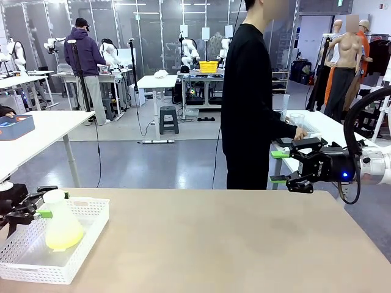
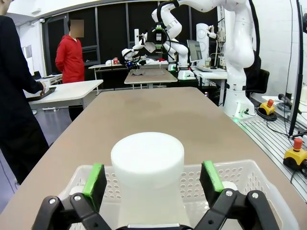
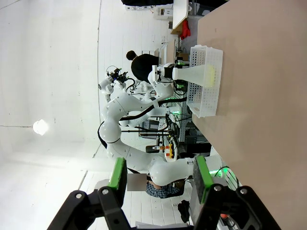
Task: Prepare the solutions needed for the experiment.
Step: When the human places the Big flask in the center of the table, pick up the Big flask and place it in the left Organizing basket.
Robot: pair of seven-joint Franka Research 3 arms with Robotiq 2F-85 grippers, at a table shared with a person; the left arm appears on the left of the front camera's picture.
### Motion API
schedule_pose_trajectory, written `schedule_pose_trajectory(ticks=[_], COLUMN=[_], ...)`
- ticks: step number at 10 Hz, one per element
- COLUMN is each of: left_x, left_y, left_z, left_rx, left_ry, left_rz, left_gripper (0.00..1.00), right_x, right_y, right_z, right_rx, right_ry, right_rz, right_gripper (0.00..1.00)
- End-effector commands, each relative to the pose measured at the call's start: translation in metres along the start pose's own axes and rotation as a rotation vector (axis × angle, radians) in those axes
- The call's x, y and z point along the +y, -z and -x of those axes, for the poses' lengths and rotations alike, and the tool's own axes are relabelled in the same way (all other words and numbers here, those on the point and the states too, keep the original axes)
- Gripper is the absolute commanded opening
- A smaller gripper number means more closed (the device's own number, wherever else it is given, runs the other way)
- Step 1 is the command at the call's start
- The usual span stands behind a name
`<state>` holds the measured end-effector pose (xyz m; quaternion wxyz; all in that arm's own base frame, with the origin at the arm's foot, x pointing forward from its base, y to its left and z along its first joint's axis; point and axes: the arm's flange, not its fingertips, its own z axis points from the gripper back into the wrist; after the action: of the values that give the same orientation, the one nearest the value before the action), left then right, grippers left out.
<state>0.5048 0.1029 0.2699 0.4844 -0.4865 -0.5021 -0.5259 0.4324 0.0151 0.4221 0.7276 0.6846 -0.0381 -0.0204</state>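
At the lower left of the front view, a white perforated plastic basket [image 1: 85, 244] is seen on the tan worktop [image 1: 244, 244]. A frosted conical flask [image 1: 60, 229] stands inside it, and a shallow layer of pale yellow-green solution [image 1: 63, 239] is held in its base. The left tool [image 1: 38, 204] is placed around the flask's white neck, its green pads [image 2: 94, 178] spread wide on either side and, as far as can be told, not yet pressed against it. In the left wrist view the white capped neck [image 2: 147, 165] is seen at the lower centre between the parted fingers.

At the far side, centre right, a person in black [image 1: 250, 97] is turned toward a neighbouring table. At the right edge, the right tool [image 1: 282, 166] is held above the worktop, its jaws partly parted with nothing between them.

The step in hand is judged to be the grasping of the flask. A firm closing on the neck is called for next, followed by a straight lift clear of the basket wall, so that the liquid is not tipped.
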Motion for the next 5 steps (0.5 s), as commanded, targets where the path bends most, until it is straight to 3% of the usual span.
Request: schedule_pose_trajectory(ticks=[1, 2, 4, 5], left_x=[-0.004, -0.004, -0.008, -0.015], left_y=[-0.022, -0.040, -0.067, -0.076], left_z=[-0.002, -0.001, -0.008, -0.024], left_rx=[-0.013, -0.067, -0.045, -0.065], left_ry=[-0.008, -0.026, -0.067, -0.160], left_rz=[-0.018, -0.063, -0.109, -0.126], left_gripper=[1.00, 1.00, 1.00, 1.00], right_x=[0.001, 0.001, 0.001, 0.001], right_y=[-0.001, -0.001, -0.001, -0.001], right_z=[0.000, 0.000, 0.000, 0.000], right_rx=[0.001, 0.001, 0.001, 0.001], right_ry=[-0.008, -0.008, -0.008, -0.008], right_rz=[-0.007, -0.007, -0.007, -0.007], right_gripper=[0.70, 0.70, 0.70, 0.70])
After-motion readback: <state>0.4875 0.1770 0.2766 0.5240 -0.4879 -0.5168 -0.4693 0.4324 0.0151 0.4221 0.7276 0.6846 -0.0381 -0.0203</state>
